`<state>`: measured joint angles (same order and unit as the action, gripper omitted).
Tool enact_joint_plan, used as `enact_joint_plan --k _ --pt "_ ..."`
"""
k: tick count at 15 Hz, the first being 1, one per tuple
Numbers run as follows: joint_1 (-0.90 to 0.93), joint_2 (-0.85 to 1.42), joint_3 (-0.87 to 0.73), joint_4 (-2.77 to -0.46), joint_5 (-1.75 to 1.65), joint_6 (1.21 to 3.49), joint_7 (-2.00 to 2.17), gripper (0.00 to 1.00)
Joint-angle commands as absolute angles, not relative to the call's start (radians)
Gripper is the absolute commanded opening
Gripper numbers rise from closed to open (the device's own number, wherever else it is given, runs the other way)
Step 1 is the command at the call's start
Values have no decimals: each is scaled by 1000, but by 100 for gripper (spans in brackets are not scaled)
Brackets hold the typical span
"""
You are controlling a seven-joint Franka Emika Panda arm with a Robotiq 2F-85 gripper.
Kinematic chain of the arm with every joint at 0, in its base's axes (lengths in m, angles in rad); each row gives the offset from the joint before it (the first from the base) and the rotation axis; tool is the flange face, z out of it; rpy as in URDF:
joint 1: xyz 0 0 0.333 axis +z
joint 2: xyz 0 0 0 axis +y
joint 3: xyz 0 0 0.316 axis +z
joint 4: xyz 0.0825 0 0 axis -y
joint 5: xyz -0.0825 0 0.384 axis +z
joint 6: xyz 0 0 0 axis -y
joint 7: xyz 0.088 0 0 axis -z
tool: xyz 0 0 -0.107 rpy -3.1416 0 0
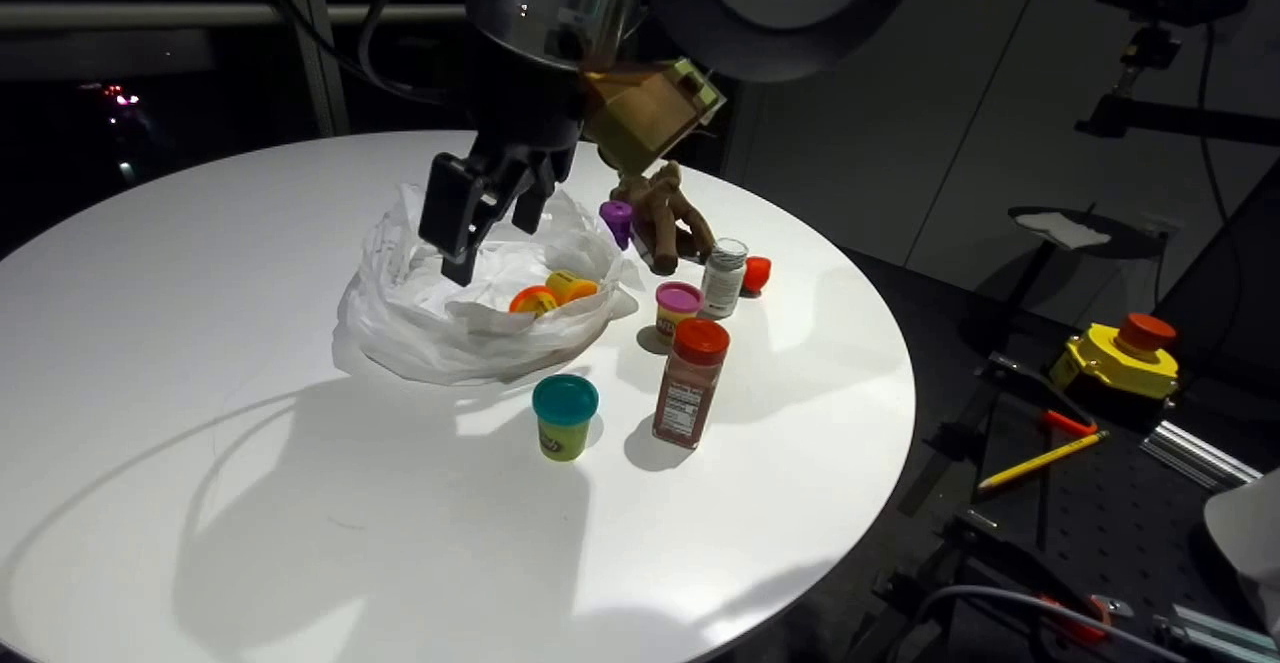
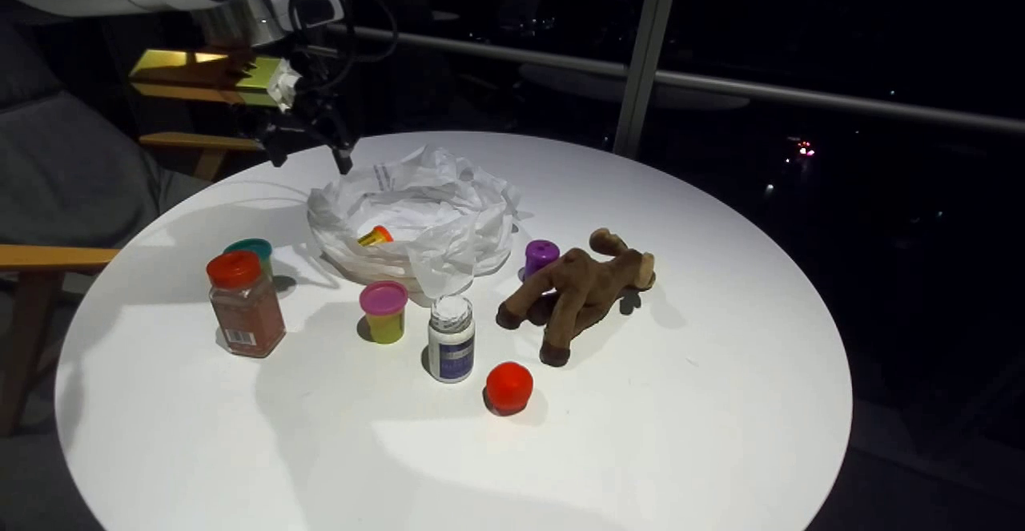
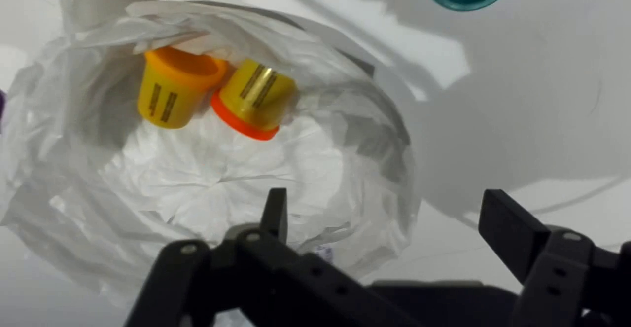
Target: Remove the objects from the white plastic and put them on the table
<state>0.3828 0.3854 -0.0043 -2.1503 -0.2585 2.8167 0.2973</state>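
all views overlook the table, the wrist's apparently steepest.

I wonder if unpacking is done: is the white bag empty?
Not empty: in the wrist view, an orange-topped yellow tub and a redder-topped tub are inside the white bag.

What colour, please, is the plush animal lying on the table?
The plush animal is mostly brown with darker feet, showing best in an exterior view.
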Motion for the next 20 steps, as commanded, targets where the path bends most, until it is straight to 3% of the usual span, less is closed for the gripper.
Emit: enact_joint_plan --k 1,18,20 --pt "390 448 -79 -2081 -281 2802 379 100" --pt "353 625 -85 -1990 -154 2746 379 100" --pt "357 625 -81 -1987 -150 2750 379 73"
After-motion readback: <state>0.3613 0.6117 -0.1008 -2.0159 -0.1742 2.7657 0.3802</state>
